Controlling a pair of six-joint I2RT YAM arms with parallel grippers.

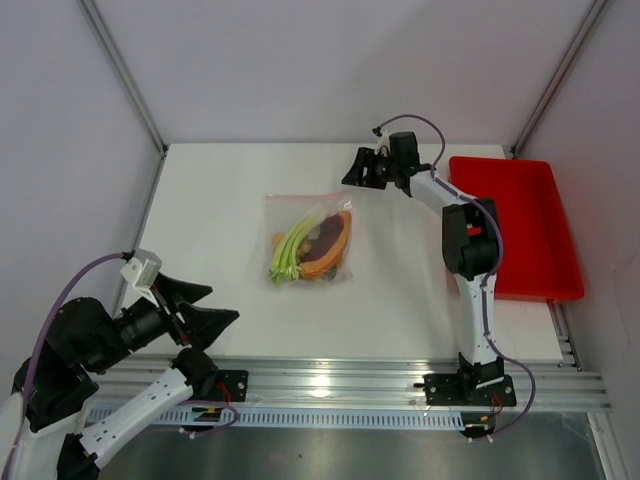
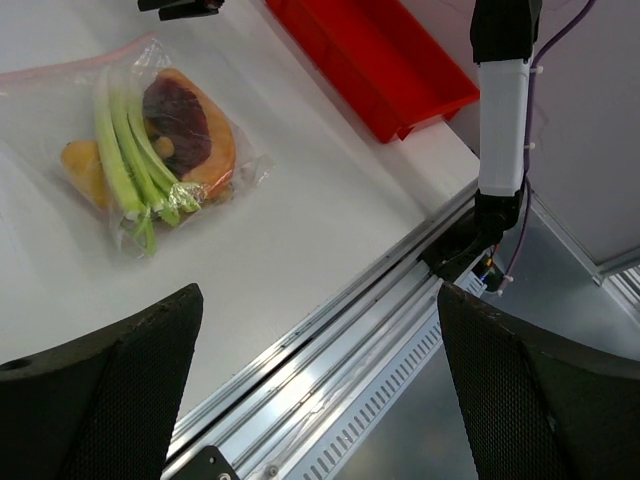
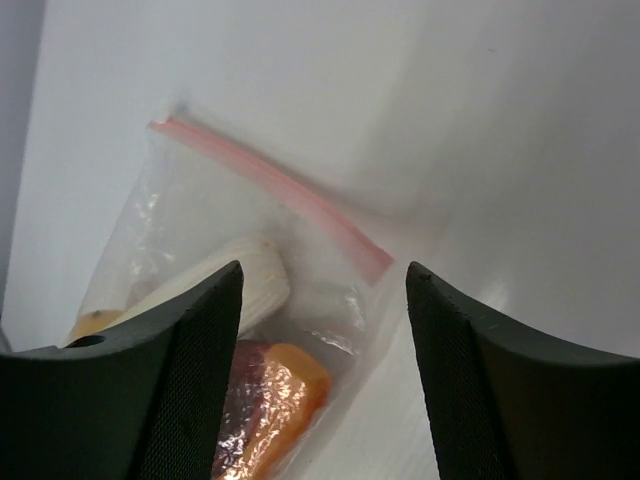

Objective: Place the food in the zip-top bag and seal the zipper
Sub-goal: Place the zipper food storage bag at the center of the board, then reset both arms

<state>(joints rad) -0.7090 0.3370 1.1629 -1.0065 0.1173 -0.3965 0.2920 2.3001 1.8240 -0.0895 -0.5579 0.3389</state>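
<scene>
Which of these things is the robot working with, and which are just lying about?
Part of the job: bag, zipper, and inside the bag the leek, orange slice and dark red piece.
Lying about: red tray.

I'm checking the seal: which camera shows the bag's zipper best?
Right wrist: the zipper runs close and nearly full length. The top view shows a faint line; the left wrist only one cropped end.

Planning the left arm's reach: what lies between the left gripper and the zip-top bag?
Only bare white table separates the left gripper and the zip-top bag, seen in the top view.
</scene>
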